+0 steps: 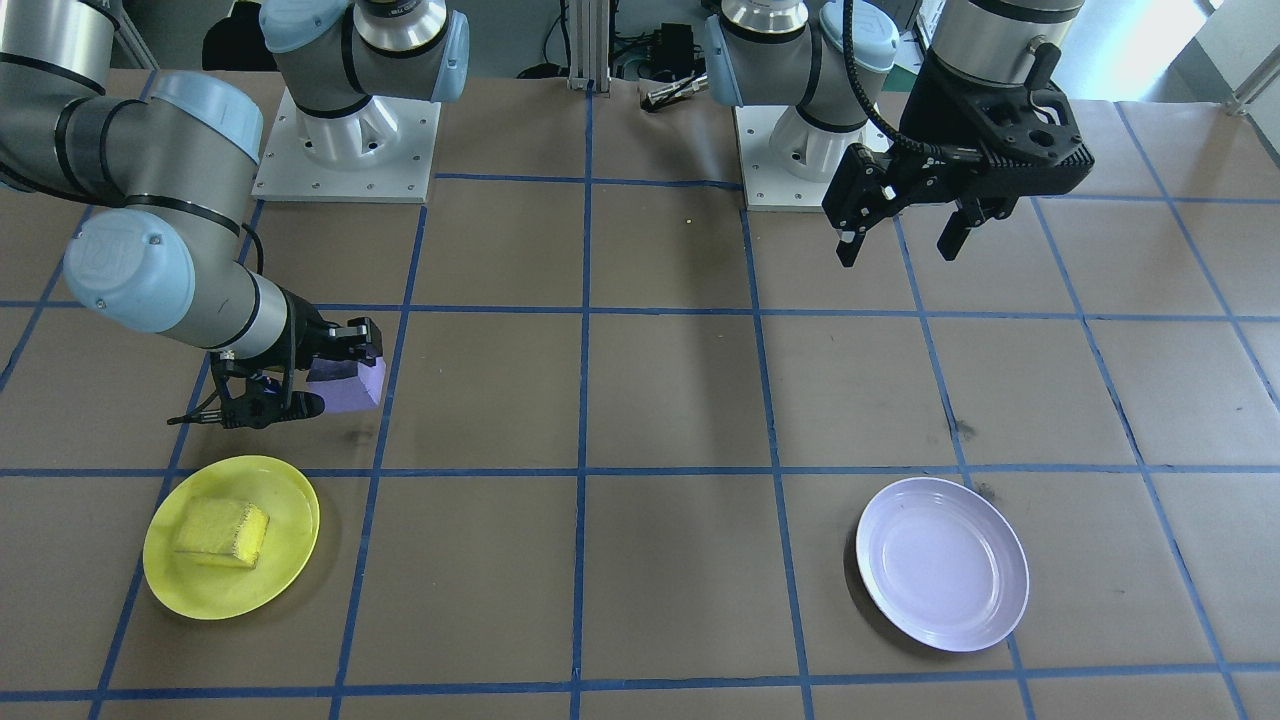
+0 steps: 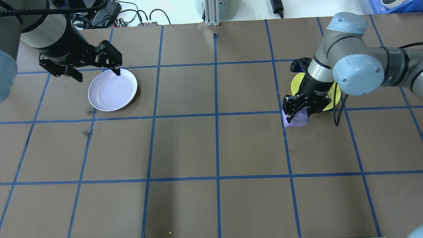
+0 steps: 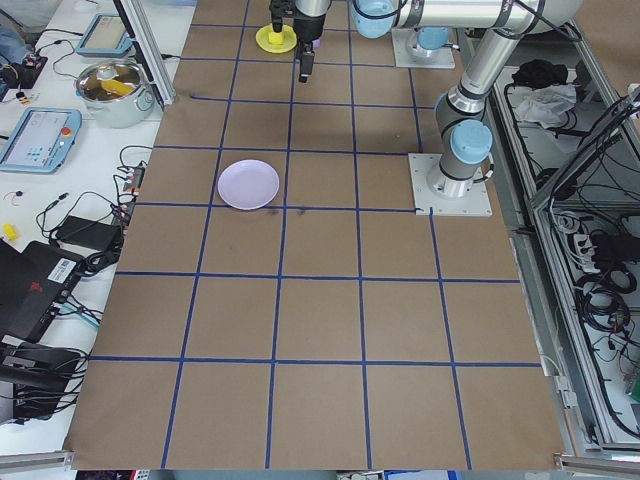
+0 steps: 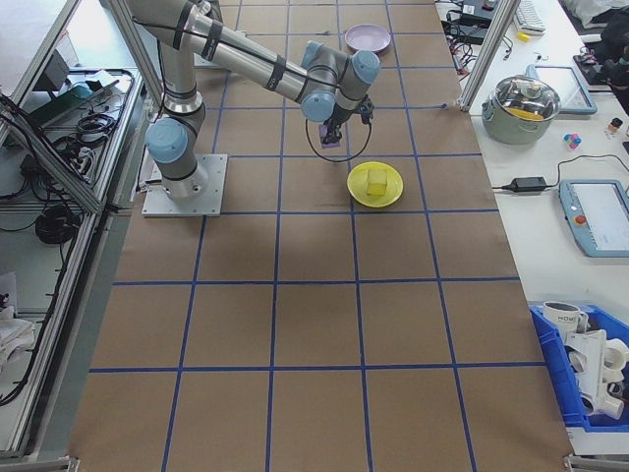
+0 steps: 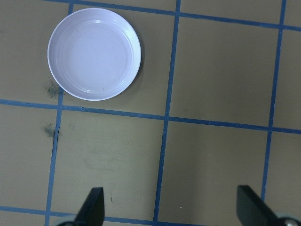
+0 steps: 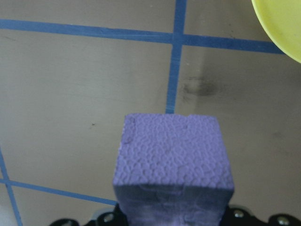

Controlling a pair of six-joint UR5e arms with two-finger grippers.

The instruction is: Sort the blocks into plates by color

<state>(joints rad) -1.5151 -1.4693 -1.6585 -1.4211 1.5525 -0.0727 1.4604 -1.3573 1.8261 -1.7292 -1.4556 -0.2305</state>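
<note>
My right gripper (image 1: 345,350) is shut on the purple block (image 1: 358,388), low over the table just behind the yellow plate (image 1: 290,500). The right wrist view shows the purple block (image 6: 174,150) filling the space between the jaws, with the yellow plate's rim (image 6: 282,23) at the top right. A yellow block (image 1: 222,532) lies in the yellow plate. The lavender plate (image 1: 942,563) holds nothing. My left gripper (image 1: 898,252) hangs open and high, behind the lavender plate (image 5: 94,54), nothing between its fingers (image 5: 94,207).
Blue tape lines grid the brown table. The two arm bases (image 1: 345,140) stand at the robot's edge. A side bench beyond the table holds a lidded pot (image 4: 529,103), tablets and cables.
</note>
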